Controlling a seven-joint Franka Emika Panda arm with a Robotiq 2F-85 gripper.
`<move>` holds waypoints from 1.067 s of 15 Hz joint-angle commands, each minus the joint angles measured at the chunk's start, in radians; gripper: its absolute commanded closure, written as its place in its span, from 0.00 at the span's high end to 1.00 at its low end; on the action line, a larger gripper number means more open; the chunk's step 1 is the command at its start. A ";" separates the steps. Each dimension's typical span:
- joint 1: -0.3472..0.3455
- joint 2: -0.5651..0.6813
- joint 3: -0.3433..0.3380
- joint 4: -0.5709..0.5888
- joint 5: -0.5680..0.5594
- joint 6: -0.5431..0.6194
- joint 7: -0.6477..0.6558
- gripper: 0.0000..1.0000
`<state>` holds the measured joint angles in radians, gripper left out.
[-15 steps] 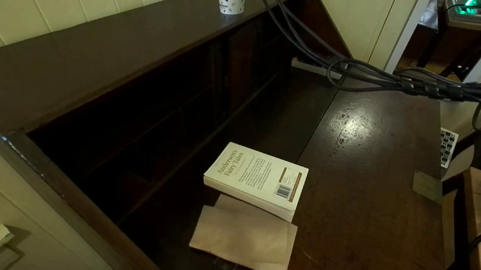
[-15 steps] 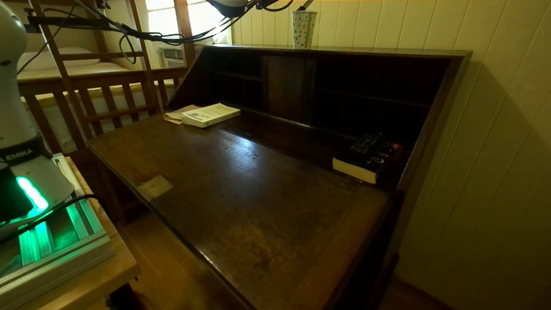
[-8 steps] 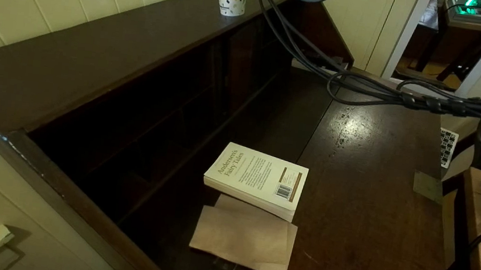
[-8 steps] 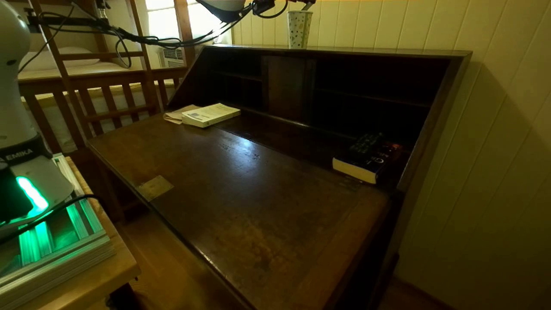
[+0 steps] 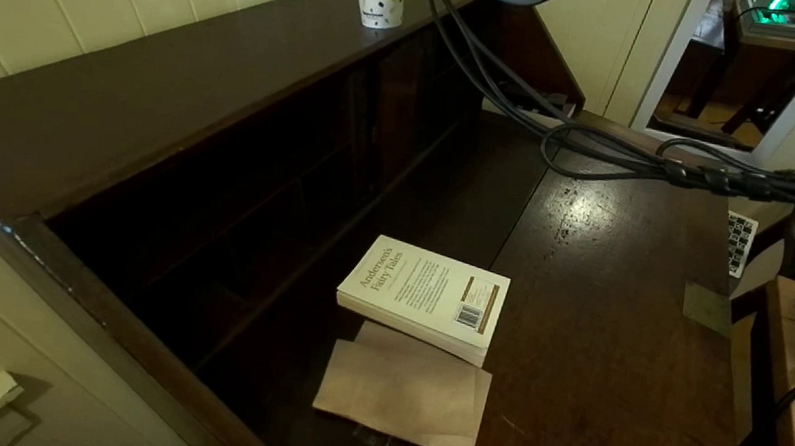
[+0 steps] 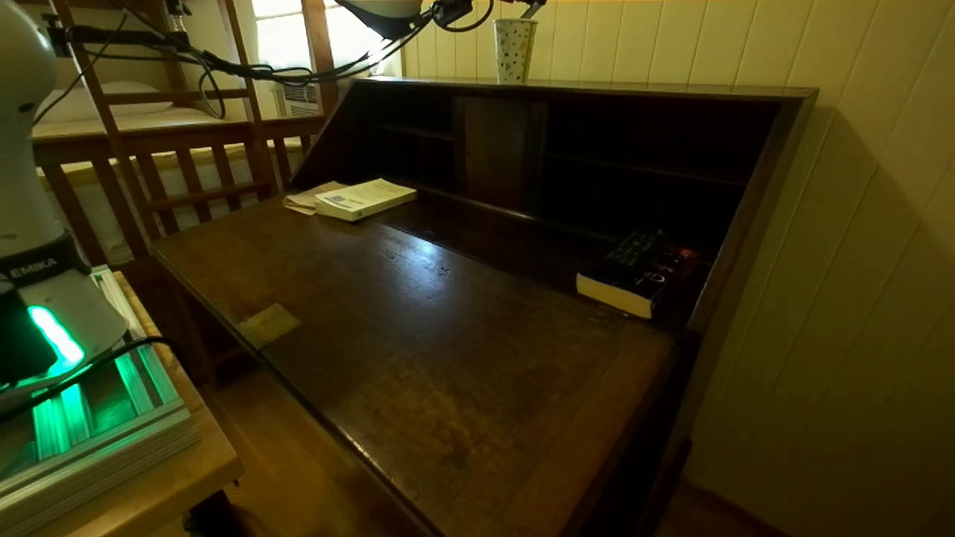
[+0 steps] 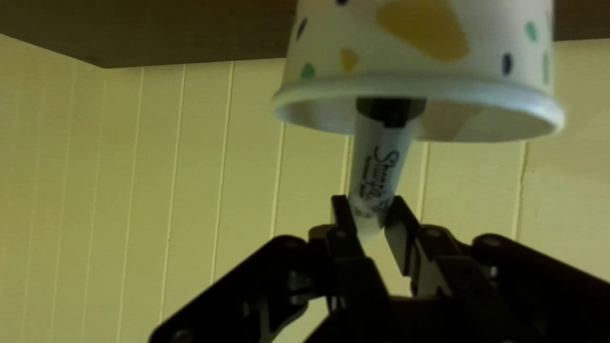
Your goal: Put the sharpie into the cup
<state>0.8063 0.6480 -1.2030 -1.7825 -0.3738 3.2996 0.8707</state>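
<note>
Jaws hold the sharpie (image 7: pixel 377 166) between them; its dark part reaches into the cup (image 7: pixel 419 62).

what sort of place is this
Most likely a bedroom in a home: an exterior view shows a slatted wooden bed with what looks like a pillow, and a bright window; both exterior views show a dark wooden writing desk.

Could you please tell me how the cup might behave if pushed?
The cup may tip readily, being tall and narrowing toward its base. It looks like paper, so it is probably light and apt to dent. A sideways push from the sharpie, whose dark end reaches into it, could drag it along.
</note>
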 commanded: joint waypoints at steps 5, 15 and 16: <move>0.093 0.049 -0.059 -0.072 0.285 0.037 -0.185 0.06; 0.103 0.090 -0.031 -0.092 0.503 0.020 -0.340 0.51; 0.103 0.089 -0.030 -0.091 0.511 0.021 -0.350 0.53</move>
<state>0.8971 0.7282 -1.2195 -1.8603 0.1296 3.3039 0.5147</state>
